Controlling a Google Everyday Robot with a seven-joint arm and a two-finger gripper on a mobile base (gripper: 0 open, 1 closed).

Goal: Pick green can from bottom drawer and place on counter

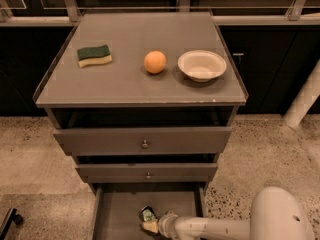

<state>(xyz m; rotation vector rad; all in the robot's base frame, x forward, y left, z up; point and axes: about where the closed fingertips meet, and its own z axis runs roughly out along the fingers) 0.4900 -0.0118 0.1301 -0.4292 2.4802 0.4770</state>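
Within bottom drawer (119, 215), at green can (147, 213) with gripper (151, 225); cannot tell whether clenched or released. Pick step; next needs firm hold, lift clear of drawer, up onto counter (127, 86) above drawer

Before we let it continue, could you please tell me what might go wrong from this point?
1. The gripper is low in the bottom drawer, close beside the green can, which is partly hidden; a poor hold could knock or drop it.
2. The middle drawer juts out just above, so a straight lift might clip its front.
3. On the counter, the orange could roll if nudged during placement.
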